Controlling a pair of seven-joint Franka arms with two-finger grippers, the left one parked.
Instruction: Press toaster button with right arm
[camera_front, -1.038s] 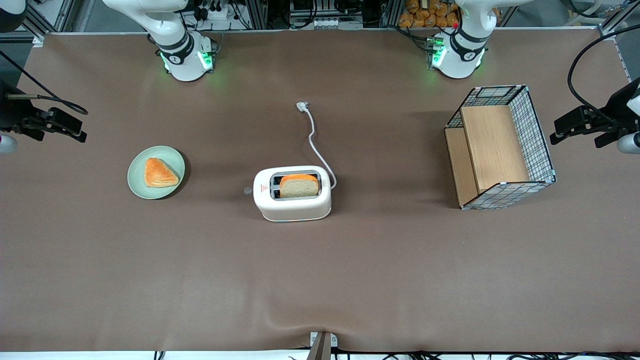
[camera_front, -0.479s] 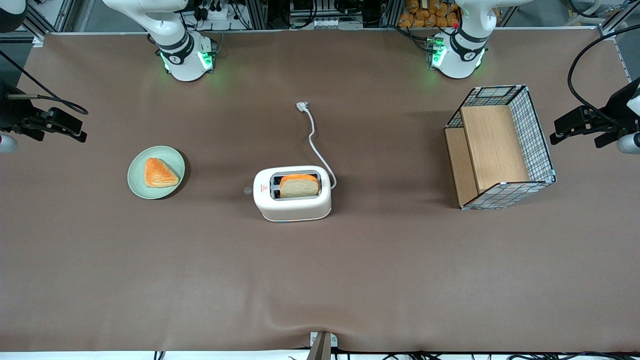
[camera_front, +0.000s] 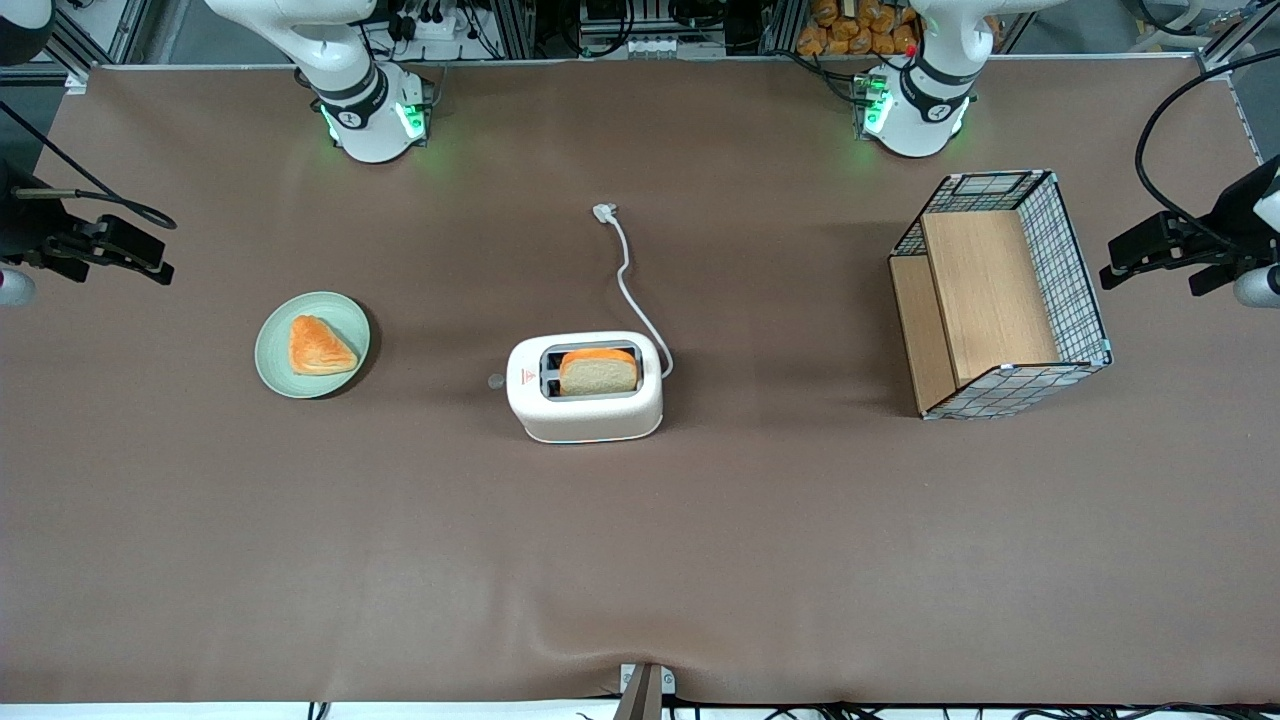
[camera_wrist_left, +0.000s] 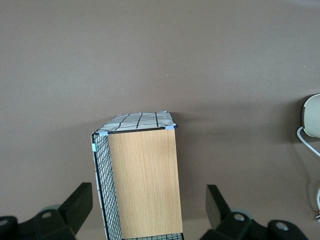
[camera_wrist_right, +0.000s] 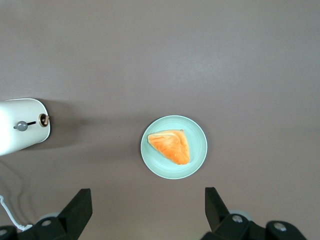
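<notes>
The white toaster (camera_front: 585, 387) stands mid-table with a bread slice (camera_front: 597, 372) in one slot and its red mark toward the working arm's end. The toaster button (camera_front: 494, 380), a small pale grey knob, juts from that narrow end. It also shows in the right wrist view (camera_wrist_right: 21, 126), on the toaster (camera_wrist_right: 20, 137). My right gripper (camera_wrist_right: 148, 212) is open and empty, high above the table near the green plate (camera_wrist_right: 197, 150), well away from the toaster. The right arm's black hand (camera_front: 110, 248) shows at the edge of the front view.
A pale green plate (camera_front: 345, 320) with an orange pastry (camera_front: 318, 345) lies between the toaster and the working arm's end. The white cord runs from the toaster to its plug (camera_front: 604, 211). A wire basket with wooden panels (camera_front: 1000, 295) stands toward the parked arm's end.
</notes>
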